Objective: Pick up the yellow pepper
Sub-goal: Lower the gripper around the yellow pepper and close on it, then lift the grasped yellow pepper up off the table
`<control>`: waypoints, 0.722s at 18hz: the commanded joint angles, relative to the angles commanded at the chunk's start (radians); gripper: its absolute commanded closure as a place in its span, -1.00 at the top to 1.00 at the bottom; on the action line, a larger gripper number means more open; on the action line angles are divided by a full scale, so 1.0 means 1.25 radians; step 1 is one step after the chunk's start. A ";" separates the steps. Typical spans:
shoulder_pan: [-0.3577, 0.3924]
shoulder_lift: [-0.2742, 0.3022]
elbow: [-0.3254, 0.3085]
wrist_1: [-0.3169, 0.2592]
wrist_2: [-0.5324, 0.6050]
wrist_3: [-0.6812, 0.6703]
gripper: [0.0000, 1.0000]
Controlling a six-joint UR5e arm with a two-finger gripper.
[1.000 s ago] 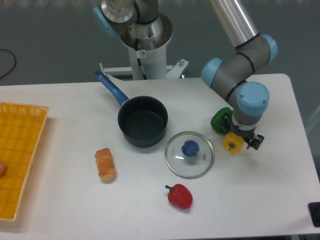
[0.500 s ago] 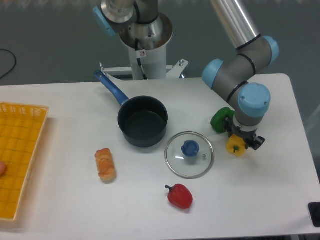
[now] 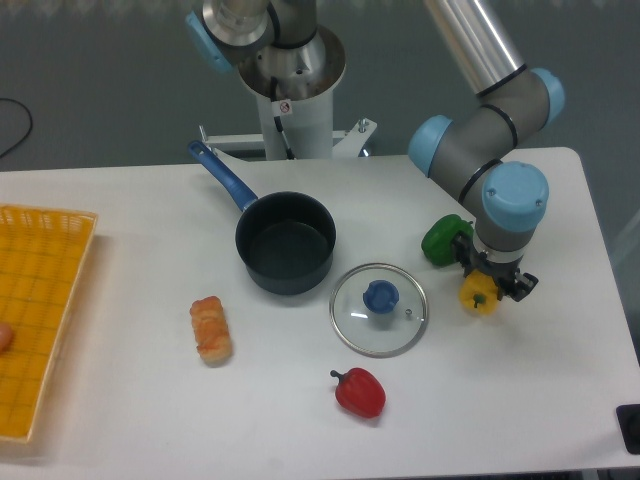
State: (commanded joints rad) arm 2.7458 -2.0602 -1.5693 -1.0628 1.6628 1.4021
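Note:
The yellow pepper (image 3: 479, 295) is a small glossy yellow bell pepper at the right of the table, just right of the glass lid. My gripper (image 3: 492, 284) hangs straight over it, and the wrist hides the pepper's upper part. The fingers are mostly hidden under the wrist, with only dark tips showing beside the pepper, so I cannot tell whether they grip it. Whether the pepper rests on the table or hangs just above it is also unclear.
A green pepper (image 3: 440, 240) lies close by the gripper, left of it in the picture. A glass lid with a blue knob (image 3: 379, 308) lies nearby, a red pepper (image 3: 360, 392) in front, a dark pot (image 3: 285, 242) at centre, a bread roll (image 3: 211, 328), and a yellow basket (image 3: 38, 310) at far left.
The gripper and the yellow pepper have shifted together a little to the right and towards the front, away from the green pepper.

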 joint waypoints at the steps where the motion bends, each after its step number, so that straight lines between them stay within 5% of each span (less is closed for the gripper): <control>1: -0.002 0.009 0.004 -0.021 -0.004 0.000 0.16; 6: -0.023 0.065 0.031 -0.142 -0.053 -0.038 0.16; 13: -0.092 0.101 0.028 -0.150 -0.112 -0.093 0.16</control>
State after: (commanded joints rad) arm 2.6309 -1.9344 -1.5340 -1.2502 1.5233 1.2854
